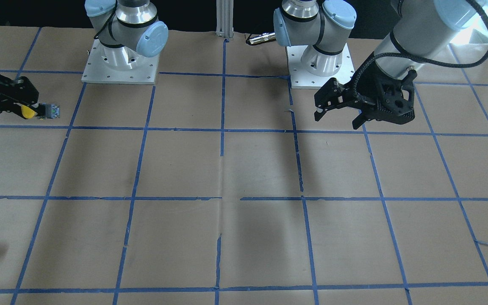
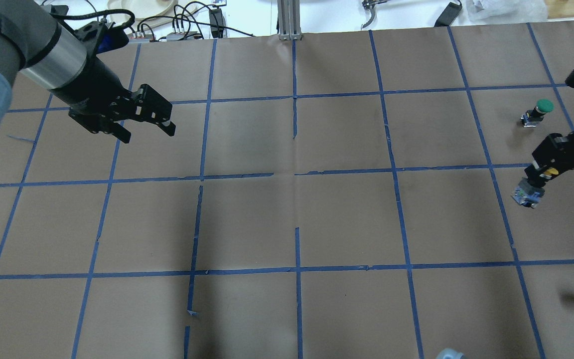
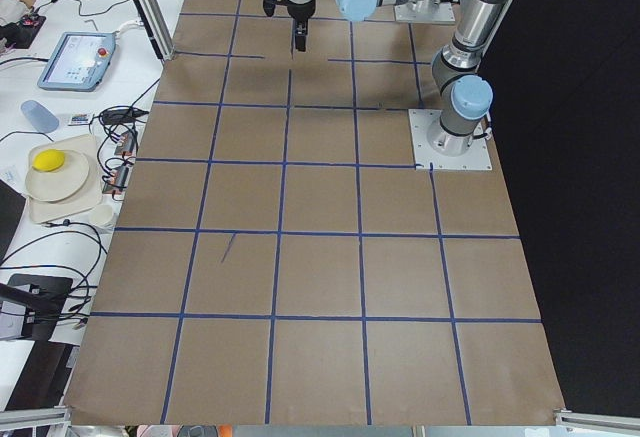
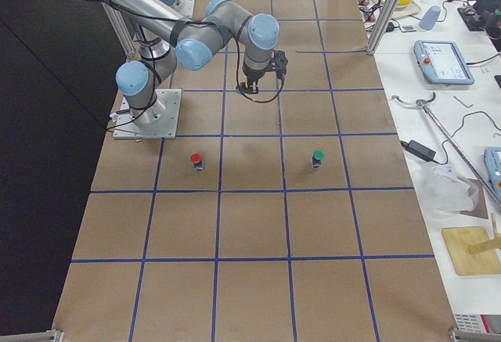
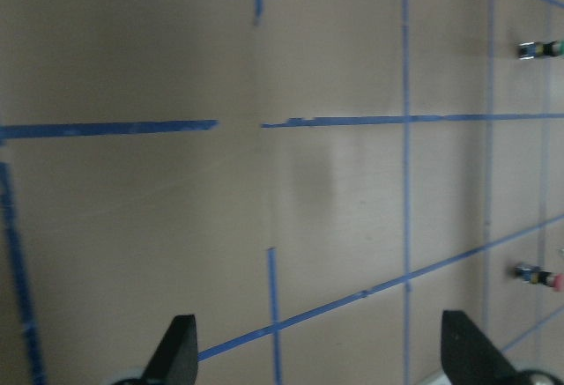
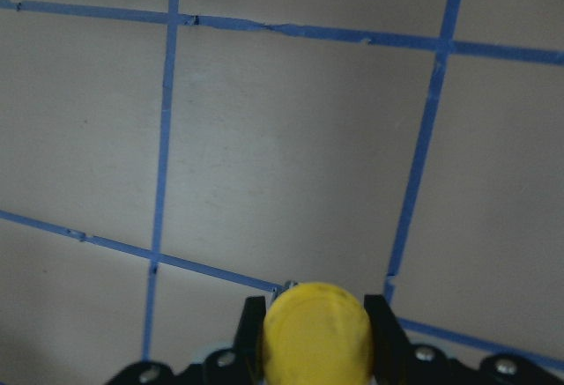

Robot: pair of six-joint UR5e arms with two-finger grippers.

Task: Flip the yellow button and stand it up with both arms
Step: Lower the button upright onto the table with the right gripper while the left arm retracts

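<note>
Over the blue-taped brown table (image 2: pixel 347 219), the right gripper (image 2: pixel 540 175) pinches the yellow button (image 2: pixel 527 193) by its cap, body pointing downward; the left gripper (image 2: pixel 147 132) gapes wide.

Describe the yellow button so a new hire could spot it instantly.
Start at the right edge of the brown-paper table in the overhead view, where the right gripper comes in. The yellow button is pinched by its cap in that gripper, with its grey block body sticking out. The green-capped button just beyond it stands free on the paper.
</note>
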